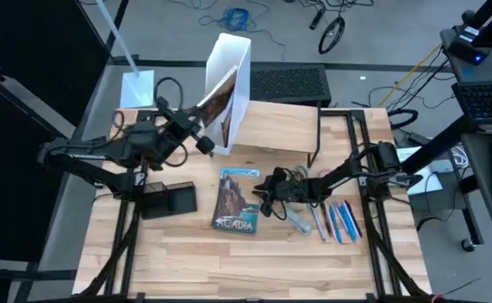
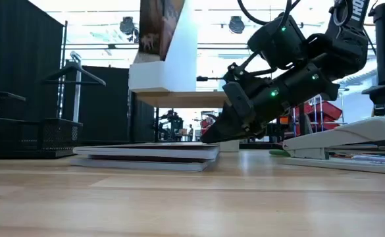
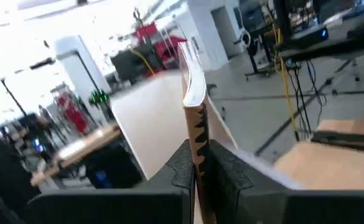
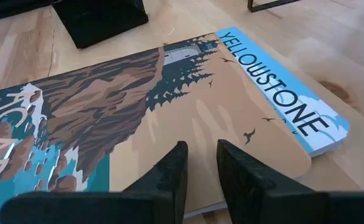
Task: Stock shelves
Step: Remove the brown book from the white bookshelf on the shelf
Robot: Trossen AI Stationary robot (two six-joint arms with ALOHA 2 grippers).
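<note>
Gripping a thin brown-covered book (image 1: 218, 99) upright, the left gripper (image 1: 202, 126) is held beside the tall white file box (image 1: 229, 88) on the light-wood riser shelf (image 1: 279, 126) at centre far. A slip could drop the book outside the box. The right gripper (image 4: 197, 163), jaws narrowly parted, hovers over flat illustrated books (image 1: 236, 199) at centre and could shove them.

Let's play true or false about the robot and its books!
1. The left hand holds a book in the white box. True.
2. The white box stands on the floor. False: it stands on the shelf.
3. The right hand is over the books lying on the table. True.
4. The pens are on the shelf. False: they lie on the table.
</note>
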